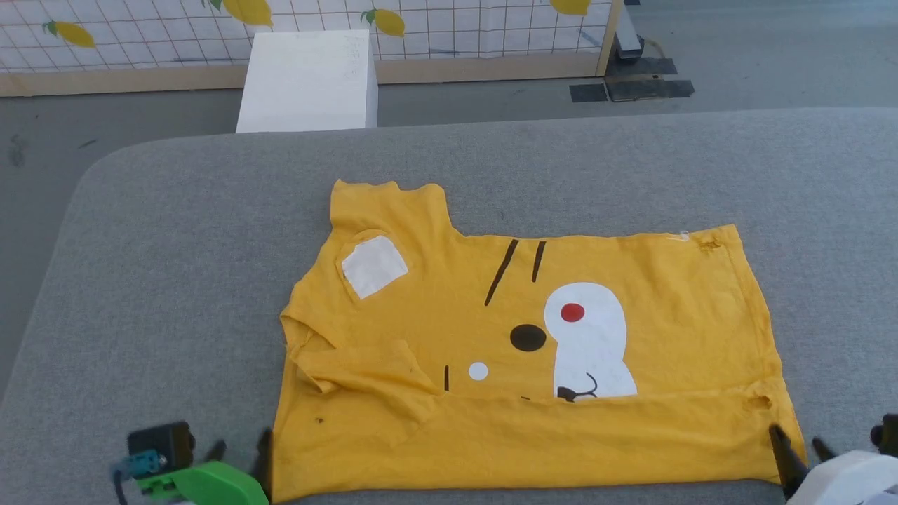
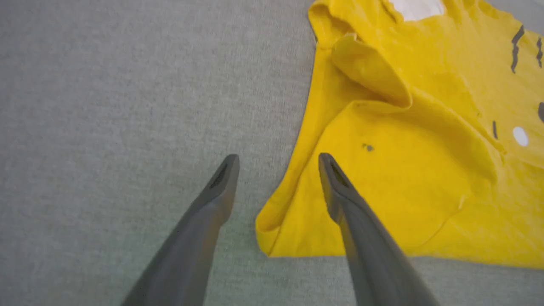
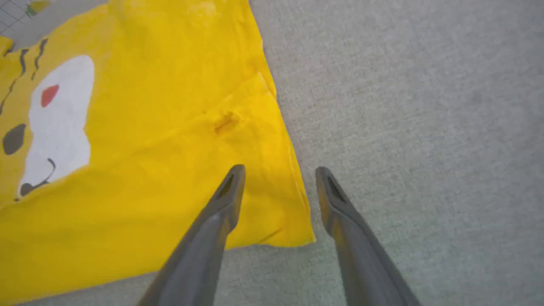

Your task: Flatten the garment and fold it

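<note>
The grey table [image 1: 175, 245] carries the shirt [image 1: 687, 315] mid-frame, print up, its near edge doubled over the print, seemingly a first lengthwise fold. The left claw [image 2: 278, 157] at lower left and right claw [image 3: 280, 170] at lower right sit spread at its bottom corners, gripping nothing.

This looks like a robot test space rather than a home. A cloth-covered table [image 1: 175, 231] stands on a bare grey floor [image 1: 772, 56], backed by a wood-framed lemon-print screen [image 1: 456, 28], a white box [image 1: 309, 77] and black mats [image 1: 631, 88].
</note>
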Controlling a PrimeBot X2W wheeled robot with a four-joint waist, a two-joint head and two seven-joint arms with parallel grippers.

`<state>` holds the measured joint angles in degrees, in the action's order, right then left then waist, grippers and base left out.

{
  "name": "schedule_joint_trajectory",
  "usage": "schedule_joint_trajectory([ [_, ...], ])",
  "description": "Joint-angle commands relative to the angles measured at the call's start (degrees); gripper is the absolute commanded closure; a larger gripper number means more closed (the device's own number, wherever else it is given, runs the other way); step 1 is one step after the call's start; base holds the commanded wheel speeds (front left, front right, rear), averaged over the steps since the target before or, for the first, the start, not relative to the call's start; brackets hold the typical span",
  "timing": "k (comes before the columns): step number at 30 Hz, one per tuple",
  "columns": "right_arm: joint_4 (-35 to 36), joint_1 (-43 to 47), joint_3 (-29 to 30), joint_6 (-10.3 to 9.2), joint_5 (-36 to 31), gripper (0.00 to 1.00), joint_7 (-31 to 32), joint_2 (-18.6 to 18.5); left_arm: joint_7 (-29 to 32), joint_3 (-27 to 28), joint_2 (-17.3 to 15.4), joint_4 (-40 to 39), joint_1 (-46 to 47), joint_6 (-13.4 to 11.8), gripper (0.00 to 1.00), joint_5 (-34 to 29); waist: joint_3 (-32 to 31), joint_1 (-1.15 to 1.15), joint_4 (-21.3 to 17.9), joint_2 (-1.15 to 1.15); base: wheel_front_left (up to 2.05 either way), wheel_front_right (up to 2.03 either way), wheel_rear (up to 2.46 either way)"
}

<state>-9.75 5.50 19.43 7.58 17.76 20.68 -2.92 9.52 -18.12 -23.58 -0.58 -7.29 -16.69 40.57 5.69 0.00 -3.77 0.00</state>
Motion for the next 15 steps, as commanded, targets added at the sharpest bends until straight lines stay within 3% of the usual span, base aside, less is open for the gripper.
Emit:
schedule_joint_trajectory([
  [1, 1.99, 0.21, -0.41, -0.09, -0.55, 0.0, -2.33, 0.04, -1.97, 0.7, -0.92, -0.82, 2.14, 0.44, 0.0, -1.29, 0.02, 0.0, -0.24, 0.0, 0.0, 0.0, 0.0],
  [6, 8.65, -0.47, -2.7, -0.09, -2.79, 0.0, -11.48, 0.04, -9.34, 1.23, -3.19, -1.9, 8.06, 2.98, 0.0, -6.4, 1.23, 0.0, -1.1, 0.0, 0.0, 0.0, 0.0],
  [9, 11.61, -1.37, -4.87, -0.09, -4.72, 0.0, -17.31, 0.04, -12.08, 0.49, -4.11, -0.49, 14.4, 5.78, 0.0, -8.8, 2.78, 0.0, -1.53, 0.0, 0.0, 0.0, 0.0],
  [15, 15.4, -3.24, -9.84, -0.09, -6.18, 0.0, -23.84, -1.61, -12.87, -1.56, -3.85, 7.1, 29.45, 11.63, 0.0, -10.64, 7.2, 0.0, -2.91, 0.0, 0.0, 0.0, 0.0],
])
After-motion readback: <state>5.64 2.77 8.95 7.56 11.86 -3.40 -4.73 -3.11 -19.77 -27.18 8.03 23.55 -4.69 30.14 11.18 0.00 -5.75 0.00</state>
